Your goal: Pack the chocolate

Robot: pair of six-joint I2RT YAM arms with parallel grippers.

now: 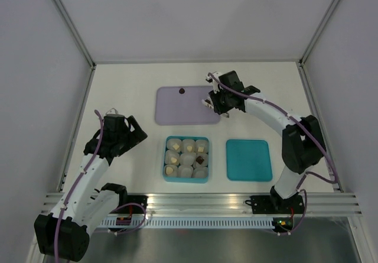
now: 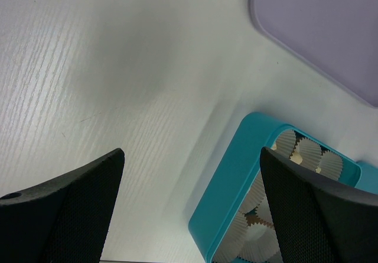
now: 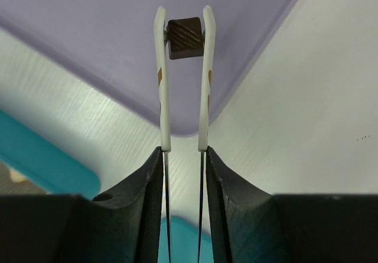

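Observation:
My right gripper (image 3: 183, 152) is shut on white tweezers (image 3: 162, 97), and their tips pinch a dark brown ridged chocolate (image 3: 185, 37) above the lavender tray (image 3: 100, 32), near its corner. In the top view this gripper (image 1: 216, 102) hangs over the tray's right edge. Another dark chocolate (image 1: 182, 91) lies on the tray (image 1: 177, 112) near its far edge. The teal box (image 1: 166, 156) holds white paper cups, several with cream pieces (image 1: 170, 170) and one with a dark piece (image 1: 201, 159). My left gripper (image 1: 116, 120) is open and empty, left of the box (image 2: 236, 174).
A teal lid (image 1: 248, 160) lies flat to the right of the box. White walls with metal posts enclose the table on three sides. A metal rail (image 1: 201, 201) runs along the near edge.

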